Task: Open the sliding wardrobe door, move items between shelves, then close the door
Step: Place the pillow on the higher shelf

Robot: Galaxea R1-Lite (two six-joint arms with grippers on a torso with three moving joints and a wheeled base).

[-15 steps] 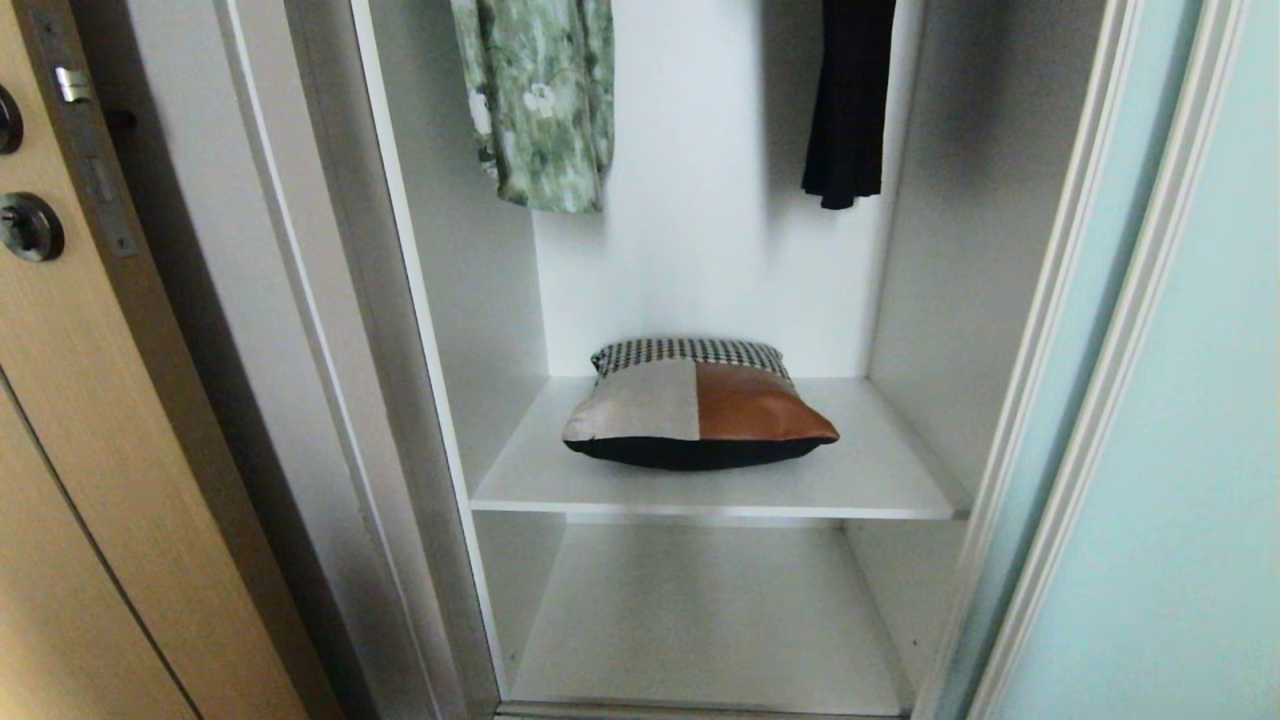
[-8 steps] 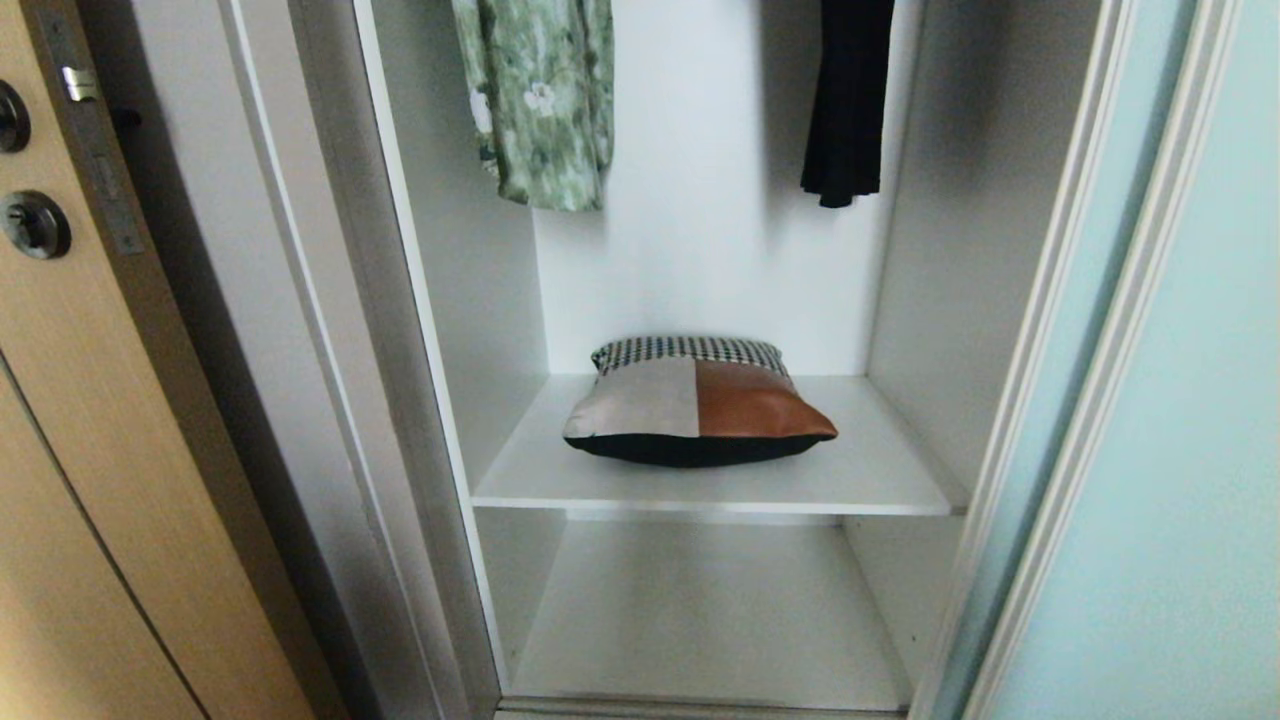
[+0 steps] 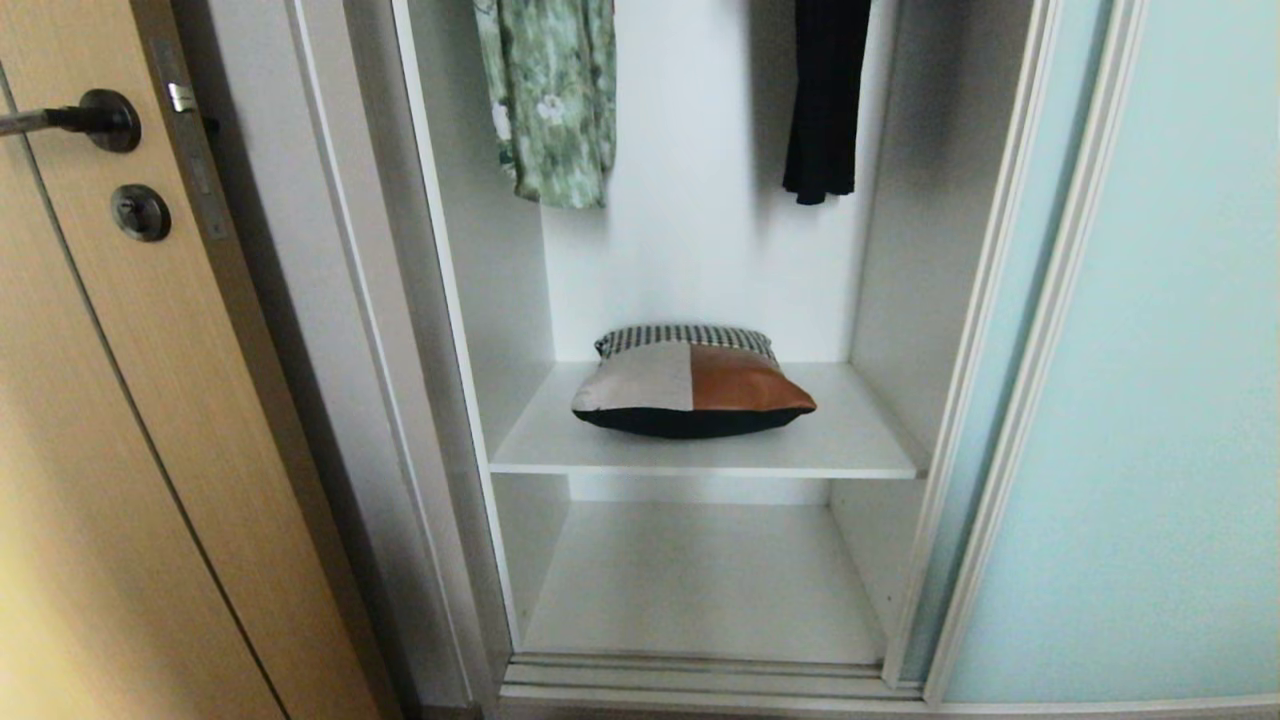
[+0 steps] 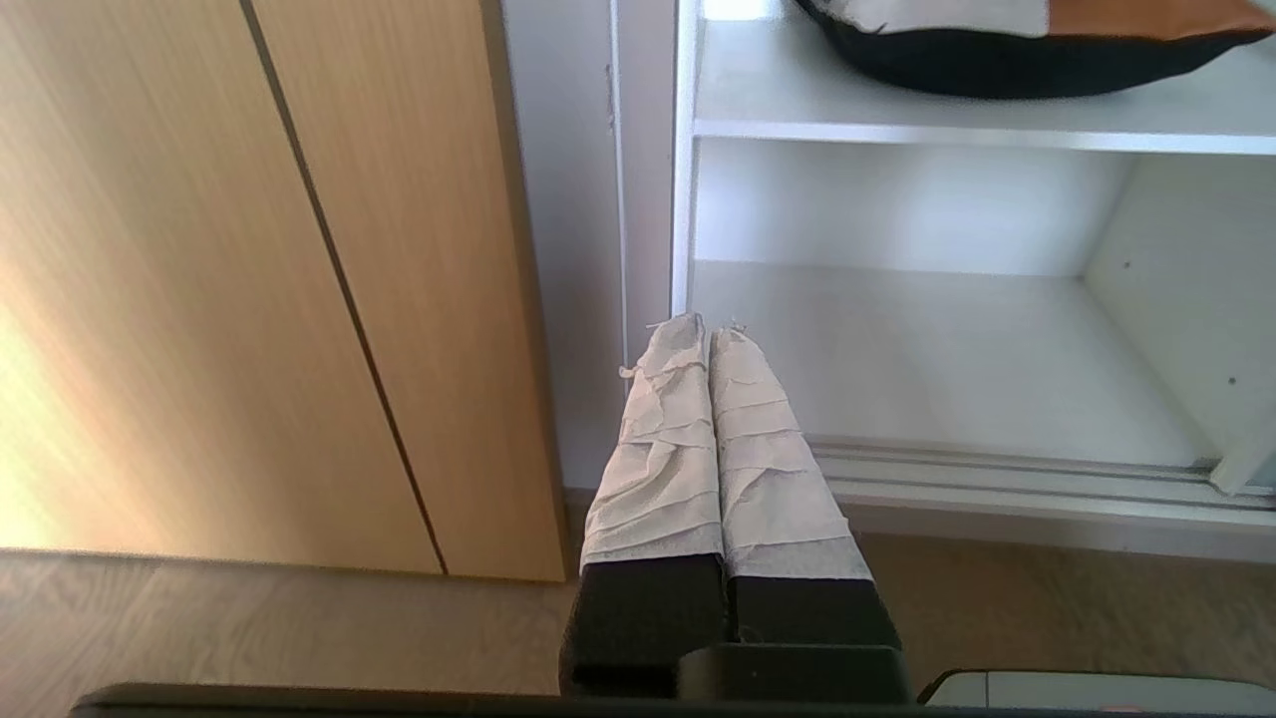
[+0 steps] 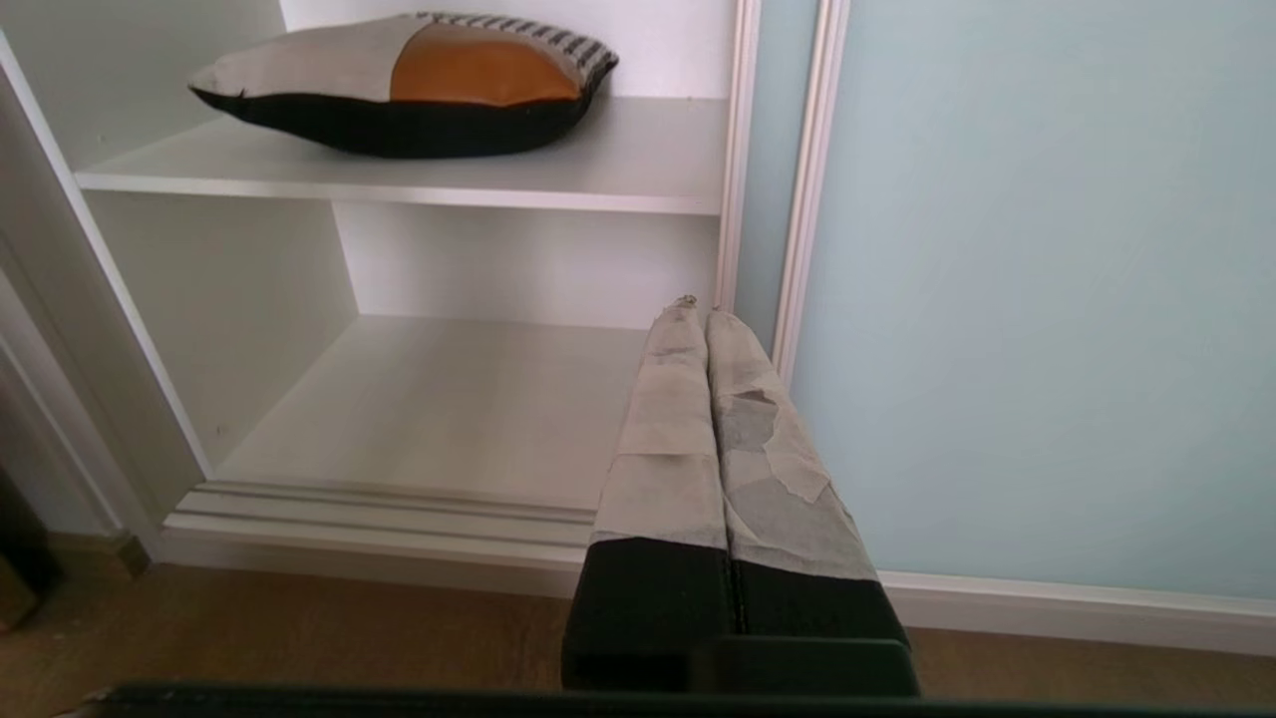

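The left gripper (image 4: pixel 709 334) hangs low outside the wardrobe with its tape-wrapped fingers (image 4: pixel 663 439) pressed together on nothing, pointing at the left side post beside the tan wooden door (image 4: pixel 249 279). The right gripper (image 5: pixel 696 307) is likewise closed and empty, its wrapped fingers (image 5: pixel 673 429) aimed at the lower shelf (image 5: pixel 449 399) just beside the frame of the sliding door (image 5: pixel 1047 279). That door, a frosted pale blue-green panel in a thin silver frame, stands pushed to the right, leaving the compartment open. On the upper shelf (image 3: pixel 850 445) lies a cushion (image 3: pixel 692 392), near the middle and slightly toward the back: black underneath, with a pale grey patch and a rust-orange patch side by side on top and a black-and-white checked strip along its rear edge. Above it hang a green floral garment (image 3: pixel 550 100) and a slim black garment (image 3: pixel 825 100).
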